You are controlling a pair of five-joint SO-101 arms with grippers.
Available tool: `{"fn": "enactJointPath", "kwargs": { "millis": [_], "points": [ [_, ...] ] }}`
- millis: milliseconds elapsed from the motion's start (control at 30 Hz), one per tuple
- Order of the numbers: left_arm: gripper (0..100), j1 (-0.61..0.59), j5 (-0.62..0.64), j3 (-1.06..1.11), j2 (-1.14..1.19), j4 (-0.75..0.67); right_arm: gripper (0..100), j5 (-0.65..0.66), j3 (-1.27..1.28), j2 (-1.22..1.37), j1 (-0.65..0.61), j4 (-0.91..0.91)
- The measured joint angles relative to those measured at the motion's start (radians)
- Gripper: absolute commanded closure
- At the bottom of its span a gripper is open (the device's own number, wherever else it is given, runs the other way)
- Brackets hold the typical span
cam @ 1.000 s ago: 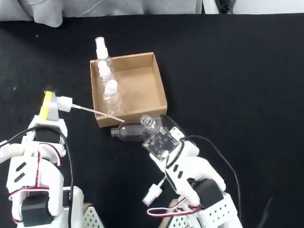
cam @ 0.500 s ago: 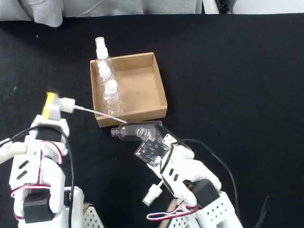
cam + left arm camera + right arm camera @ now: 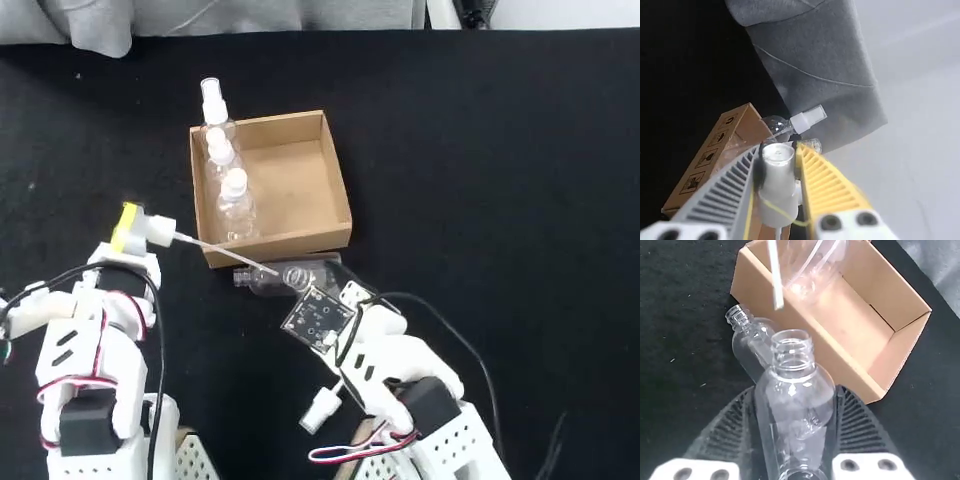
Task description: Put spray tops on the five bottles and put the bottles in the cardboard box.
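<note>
This is the capping step for the fourth of five bottles. My left pincer [image 3: 778,147] is clamped on a spray top [image 3: 150,227], whose thin tube [image 3: 220,248] reaches out toward my other arm. My right pincer [image 3: 794,392] is clamped around an open bottle [image 3: 792,365], held just in front of the box [image 3: 338,180] with its neck pointing toward the box wall.

In the right wrist view the tube's tip hangs near the bottle's mouth but is not in it; it sits off to one side, over the box's front wall.

Three capped bottles [image 3: 235,200] stand along one wall of the box, the farthest poking over its rim. A second bottle [image 3: 258,282], uncapped, lies on the table [image 3: 500,150] against the box front, just beside the one I hold. A spare top [image 3: 322,408] lies near my right arm's base.

As I judge it, the next move calls for lining the tube tip up with the mouth and feeding the tube in before seating the top. The tube is long and springy, so I expect a small tilt at my left pincer to swing the tip wide.
</note>
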Motion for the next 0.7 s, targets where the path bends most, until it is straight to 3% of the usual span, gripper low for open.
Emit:
{"fn": "enactJointPath", "kwargs": {
  "millis": [567, 700],
  "points": [
    [97, 0.002, 0.0, 0.04, -0.017, 0.0, 91.1, 0.0, 0.0, 0.0, -0.043, 0.0],
    [97, 0.049, 0.0, 0.04, -0.014, 0.015, 91.1, 0.0, 0.0, 0.0, -0.043, 0.0]
  ]
}}
